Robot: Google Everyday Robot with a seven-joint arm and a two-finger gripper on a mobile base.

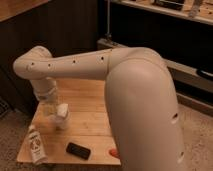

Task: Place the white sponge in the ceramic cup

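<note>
Jaws hung low over the left part of the wooden surface point(92, 97), at the end of the wrist point(47, 94). Apart or together: couldn't tell, as they merged w/ a pale lump just below them. That lump read as the ceramic cup point(60, 122), upright on the surface. A whiter patch at its top was prob. the white sponge point(64, 108), at or in the cup's mouth; couldn't say which, nor whether it was gripped.

Judged step: the closing of the jaws, only just done. Next move would call for a straight lift, w/o nudging the cup.

Pose: wrist pointed down from the elbow point(30, 65) at far left; the forearm point(80, 64) ran right from there to the bulky upper arm point(145, 110) in the near right.

A white bottle point(35, 146) stood at the near-left edge and a flat black item point(78, 150) lay near the front edge, both apart from the cup.
</note>
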